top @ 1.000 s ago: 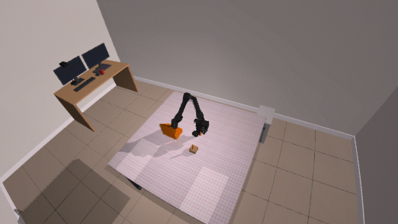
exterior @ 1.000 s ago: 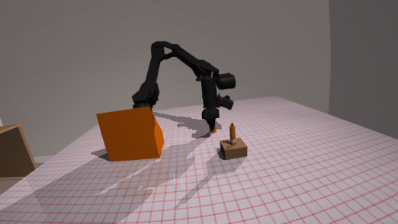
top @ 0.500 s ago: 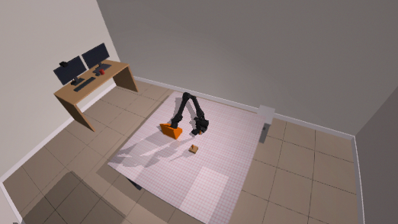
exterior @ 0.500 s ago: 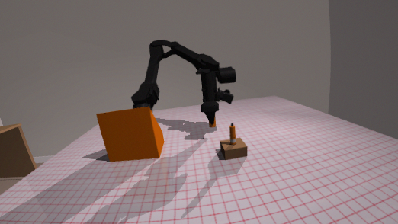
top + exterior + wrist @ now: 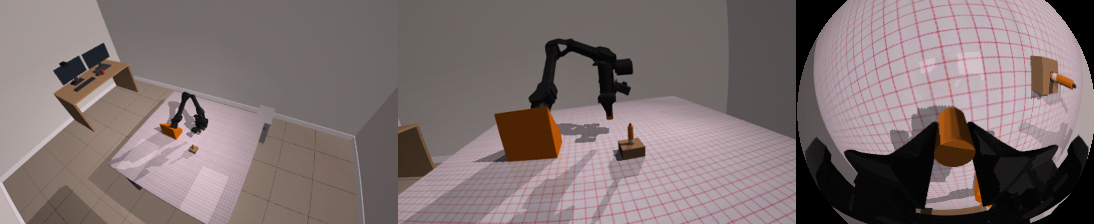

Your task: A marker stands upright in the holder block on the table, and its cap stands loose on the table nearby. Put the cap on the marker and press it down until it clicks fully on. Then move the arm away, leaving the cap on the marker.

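Note:
The orange cap point(image 5: 200, 130) point(image 5: 610, 116) point(image 5: 956, 131) is held upright between the two black fingers, a little above the table. My gripper point(image 5: 608, 113) point(image 5: 952, 126) is shut on it. The marker point(image 5: 193, 146) point(image 5: 630, 132) point(image 5: 1065, 81) is orange with a pale collar and a dark tip. It stands upright and uncapped in the brown holder block point(image 5: 194, 150) point(image 5: 633, 151) point(image 5: 1040, 75). The gripper and cap are off to one side of the marker: left of it in the exterior view, behind it in the top view. The inside of the cap is hidden.
A large orange block point(image 5: 172, 132) point(image 5: 527, 135) stands by the arm's base, left of the holder. The table point(image 5: 236, 152) point(image 5: 703, 171) has a red grid on a pale top. A wooden desk point(image 5: 81, 88) with two monitors stands apart at the left.

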### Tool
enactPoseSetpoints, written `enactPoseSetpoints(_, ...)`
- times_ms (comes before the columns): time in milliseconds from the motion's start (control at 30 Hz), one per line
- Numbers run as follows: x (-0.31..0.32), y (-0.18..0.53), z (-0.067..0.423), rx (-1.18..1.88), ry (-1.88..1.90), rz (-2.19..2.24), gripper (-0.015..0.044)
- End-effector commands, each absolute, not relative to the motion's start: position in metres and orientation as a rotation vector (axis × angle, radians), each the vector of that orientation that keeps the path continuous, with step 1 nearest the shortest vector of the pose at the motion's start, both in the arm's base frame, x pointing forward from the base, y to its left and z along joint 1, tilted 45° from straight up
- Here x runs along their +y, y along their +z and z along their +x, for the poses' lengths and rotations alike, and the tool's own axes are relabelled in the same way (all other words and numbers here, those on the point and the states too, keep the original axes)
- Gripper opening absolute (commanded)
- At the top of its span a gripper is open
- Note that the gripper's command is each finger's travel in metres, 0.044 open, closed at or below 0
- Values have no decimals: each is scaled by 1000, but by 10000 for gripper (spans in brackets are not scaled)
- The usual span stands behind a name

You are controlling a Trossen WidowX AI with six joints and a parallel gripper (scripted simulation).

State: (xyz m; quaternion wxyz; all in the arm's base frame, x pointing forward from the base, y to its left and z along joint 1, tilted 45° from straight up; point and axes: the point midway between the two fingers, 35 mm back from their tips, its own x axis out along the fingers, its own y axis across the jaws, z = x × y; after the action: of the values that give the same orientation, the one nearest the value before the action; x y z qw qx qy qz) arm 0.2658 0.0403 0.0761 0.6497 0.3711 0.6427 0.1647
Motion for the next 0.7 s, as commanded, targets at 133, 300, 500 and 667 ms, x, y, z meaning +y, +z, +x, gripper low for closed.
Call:
enactPoseSetpoints(133,21,71,274,1455,365,831,0)
enactPoseSetpoints(300,6,65,280,1455,356,826,0)
enactPoseSetpoints(500,-13,57,285,1456,348,821,0)
enactPoseSetpoints(667,-29,49,289,1457,344,818,0)
